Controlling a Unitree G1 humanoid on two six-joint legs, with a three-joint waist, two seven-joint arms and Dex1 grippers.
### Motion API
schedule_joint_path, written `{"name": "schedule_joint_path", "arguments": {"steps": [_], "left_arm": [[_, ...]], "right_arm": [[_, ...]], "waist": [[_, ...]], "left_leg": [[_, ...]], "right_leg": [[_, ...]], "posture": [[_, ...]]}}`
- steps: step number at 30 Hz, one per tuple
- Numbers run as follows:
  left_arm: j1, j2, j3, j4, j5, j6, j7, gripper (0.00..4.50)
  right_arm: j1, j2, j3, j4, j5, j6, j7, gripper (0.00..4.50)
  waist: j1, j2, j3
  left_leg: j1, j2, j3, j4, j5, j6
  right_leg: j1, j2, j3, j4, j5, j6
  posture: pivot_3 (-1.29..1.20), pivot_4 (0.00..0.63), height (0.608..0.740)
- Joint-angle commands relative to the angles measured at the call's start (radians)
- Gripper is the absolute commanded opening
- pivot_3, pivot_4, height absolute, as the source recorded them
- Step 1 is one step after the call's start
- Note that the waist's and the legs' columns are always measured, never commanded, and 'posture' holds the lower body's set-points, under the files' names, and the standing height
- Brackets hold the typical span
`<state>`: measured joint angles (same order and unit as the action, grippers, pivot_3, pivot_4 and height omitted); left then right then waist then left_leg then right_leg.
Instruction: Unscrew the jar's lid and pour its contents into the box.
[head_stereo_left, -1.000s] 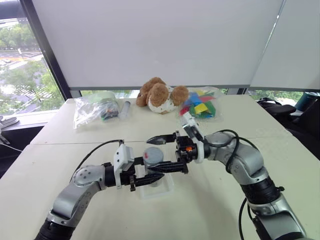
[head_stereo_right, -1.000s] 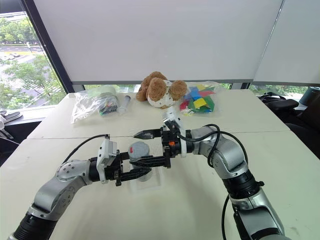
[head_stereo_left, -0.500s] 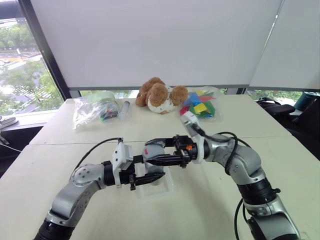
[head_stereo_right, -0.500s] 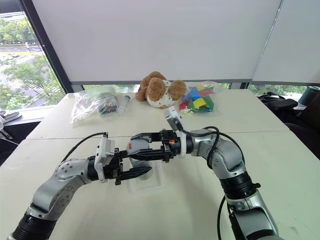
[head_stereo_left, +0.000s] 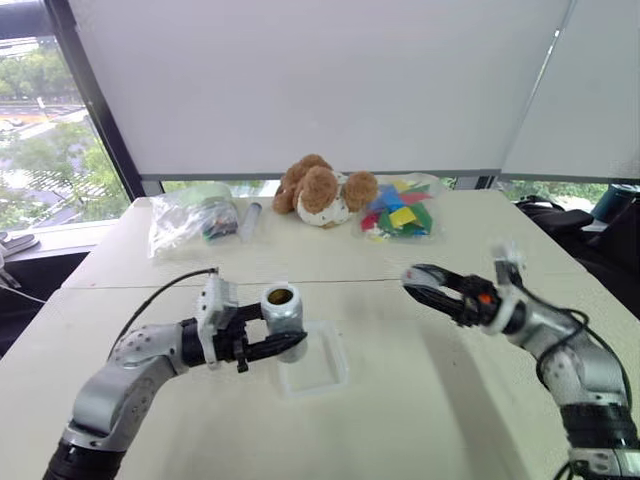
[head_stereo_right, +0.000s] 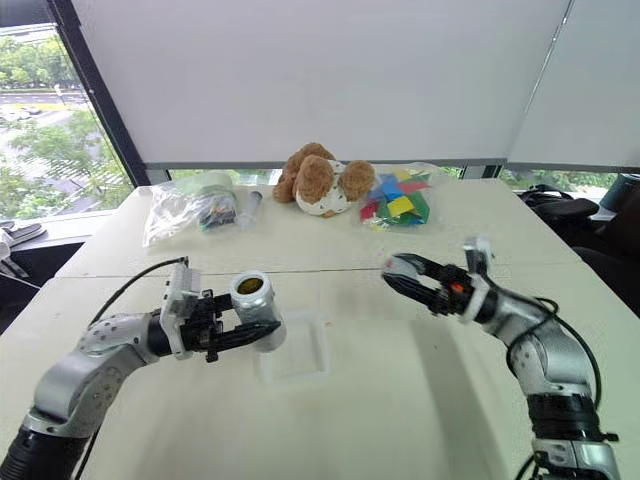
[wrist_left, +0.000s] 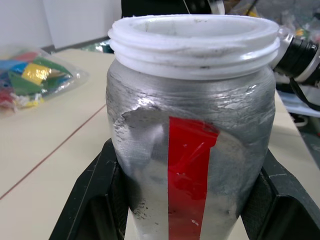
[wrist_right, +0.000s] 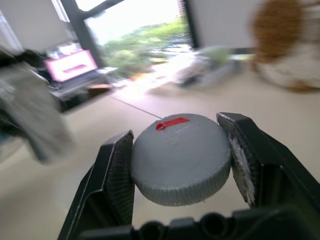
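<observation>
The silver jar (head_stereo_left: 282, 312) with a red label patch (wrist_left: 189, 170) is upright in my left gripper (head_stereo_left: 288, 332), which is shut on its body just left of the box (head_stereo_left: 336, 352). Its white threaded mouth (wrist_left: 194, 41) is uncovered, and brown contents (head_stereo_left: 281, 296) show inside. The clear shallow box lies on the table beside the jar. Well off to the right, my right gripper (head_stereo_left: 418, 280) is shut on the grey lid (wrist_right: 180, 157), whose red mark (wrist_right: 171, 122) faces up. The lid sits between both fingers (wrist_right: 116, 172), clear of the jar.
Along the table's far edge sit a brown teddy bear (head_stereo_left: 322, 190), a bag of colourful pieces (head_stereo_left: 400, 215), a clear bag (head_stereo_left: 188, 224) and a clear tube (head_stereo_left: 250, 216). A seam (head_stereo_left: 150, 287) crosses the table behind the arms.
My right gripper shut on the lid atop the jar, then swung far to the right with it. The jar now stands uncovered, and my left gripper has drawn it slightly left.
</observation>
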<state>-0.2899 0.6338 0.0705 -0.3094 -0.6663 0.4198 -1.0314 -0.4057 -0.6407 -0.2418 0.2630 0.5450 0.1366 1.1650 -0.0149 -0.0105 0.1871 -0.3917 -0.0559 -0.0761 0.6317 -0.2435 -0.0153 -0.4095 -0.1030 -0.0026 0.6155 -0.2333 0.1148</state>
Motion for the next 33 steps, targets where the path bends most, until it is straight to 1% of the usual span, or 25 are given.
{"name": "schedule_joint_path", "arguments": {"steps": [1,7,9,12,14,15,16,17,20,23,26,28,30,32,33], "left_arm": [[-0.021,0.035,0.05,0.026,-0.015,-0.003,-0.027,2.15],[-0.048,0.028,0.042,0.064,0.013,-0.029,-0.032,2.15],[-0.056,0.028,0.034,0.072,0.025,-0.032,-0.031,2.15],[-0.065,0.026,0.034,0.077,0.035,-0.036,-0.028,2.15],[-0.072,0.026,0.037,0.077,0.041,-0.037,-0.022,2.15],[-0.075,0.028,0.039,0.079,0.053,-0.039,-0.012,2.15],[-0.076,0.029,0.041,0.079,0.062,-0.04,-0.004,2.15],[-0.078,0.031,0.043,0.086,0.075,-0.048,0.003,2.15],[-0.088,0.047,0.037,0.105,0.115,-0.045,0.026,2.15],[-0.101,0.057,0.039,0.125,0.162,-0.078,0.043,2.15],[-0.116,0.089,0.01,0.15,0.278,-0.138,0.076,2.15],[-0.128,0.098,-0.014,0.176,0.35,-0.214,0.084,2.15],[-0.132,0.093,-0.032,0.191,0.399,-0.287,0.09,2.15],[-0.137,0.078,-0.053,0.21,0.454,-0.379,0.104,2.15],[-0.14,0.075,-0.071,0.225,0.504,-0.437,0.124,2.15]], "right_arm": [[-0.014,-0.031,-0.02,0.188,-0.083,-0.208,0.069,2.29],[-0.058,0.008,0.023,0.519,-0.194,-0.417,0.093,2.29],[-0.085,0.026,0.014,0.596,-0.201,-0.443,0.068,2.29],[-0.107,0.042,0.002,0.647,-0.189,-0.432,0.068,2.29],[-0.105,0.046,-0.016,0.642,-0.165,-0.423,0.074,3.34],[-0.095,0.036,-0.021,0.619,-0.156,-0.42,0.09,3.69],[-0.085,0.029,-0.023,0.599,-0.151,-0.419,0.102,4.2],[-0.067,0.017,-0.031,0.547,-0.131,-0.391,0.115,4.46],[-0.004,-0.01,-0.059,0.367,-0.077,-0.315,0.119,4.46],[0.108,-0.05,-0.066,0.092,-0.017,-0.218,0.134,4.46],[0.236,-0.1,-0.046,-0.221,0.053,-0.096,0.141,4.46],[0.295,-0.121,-0.028,-0.381,0.087,-0.032,0.129,4.46],[0.324,-0.117,-0.02,-0.478,0.119,0.029,0.089,4.46],[0.341,-0.112,0.008,-0.526,0.106,0.041,0.081,4.46],[0.342,-0.104,0.017,-0.535,0.102,0.047,0.071,4.46]], "waist": [[-0.005,0.0,0.0],[-0.003,0.0,0.0],[-0.002,0.0,0.0],[-0.002,0.001,0.0],[-0.001,0.001,0.0],[0.001,0.001,0.0],[0.001,0.001,0.0],[0.002,0.001,0.0],[0.003,0.001,0.0],[0.004,0.002,0.001],[0.004,0.002,0.001],[0.004,0.002,0.001],[0.003,0.002,0.001],[0.008,0.002,0.001],[0.009,0.002,0.001]], "left_leg": [[0.001,0.0,0.001,0.0,0.0,0.0],[0.002,0.002,0.001,0.001,0.0,0.0],[0.002,0.001,0.001,0.0,0.0,0.0],[0.001,0.001,0.0,0.0,0.0,0.0],[0.001,0.001,0.0,0.001,0.0,0.0],[0.001,0.001,0.0,0.001,0.0,0.0],[0.001,0.001,0.0,0.001,0.0,-0.001],[0.001,0.001,0.0,0.001,0.0,-0.001],[0.001,0.001,0.0,0.0,0.0,-0.001],[0.001,0.001,-0.001,0.0,0.0,-0.001],[0.001,0.001,-0.002,0.0,0.0,-0.001],[0.001,0.001,-0.002,0.0,0.0,-0.001],[0.001,0.001,-0.001,0.0,0.0,-0.001],[0.001,0.001,-0.001,0.001,0.0,-0.001],[0.001,0.001,-0.001,0.001,0.0,-0.001]], "right_leg": [[0.0,0.0,0.0,0.0,0.0,0.0],[0.001,0.001,0.001,0.001,0.0,0.0],[0.001,0.001,0.001,0.001,0.0,0.0],[0.001,0.001,0.002,0.001,0.0,0.0],[0.001,0.001,0.002,0.001,0.0,0.0],[0.001,0.001,0.002,0.001,0.0,0.0],[0.001,0.001,0.002,0.001,0.0,0.0],[0.001,0.001,0.002,0.001,0.0,0.0],[0.001,0.001,0.002,0.0,0.0,0.0],[0.001,0.001,0.002,0.001,0.0,0.0],[0.001,0.001,0.001,0.001,0.0,0.0],[0.001,0.001,0.001,0.001,0.0,0.0],[0.001,0.001,0.001,0.0,0.0,0.0],[0.001,0.0,0.001,0.0,0.0,0.0],[0.001,0.0,0.002,-0.001,0.0,-0.001]], "posture": [[0.0,0.15,0.74],[0.0,0.15,0.74],[0.0,0.15,0.74],[0.0,0.15,0.74],[0.0,0.15,0.74],[0.0,0.15,0.74],[0.0,0.15,0.74],[0.0,0.15,0.74],[0.0,0.15,0.74],[0.0,0.15,0.74],[0.0,0.15,0.74],[0.0,0.15,0.74],[0.0,0.15,0.74],[0.0,0.15,0.74],[0.0,0.15,0.74]]}}
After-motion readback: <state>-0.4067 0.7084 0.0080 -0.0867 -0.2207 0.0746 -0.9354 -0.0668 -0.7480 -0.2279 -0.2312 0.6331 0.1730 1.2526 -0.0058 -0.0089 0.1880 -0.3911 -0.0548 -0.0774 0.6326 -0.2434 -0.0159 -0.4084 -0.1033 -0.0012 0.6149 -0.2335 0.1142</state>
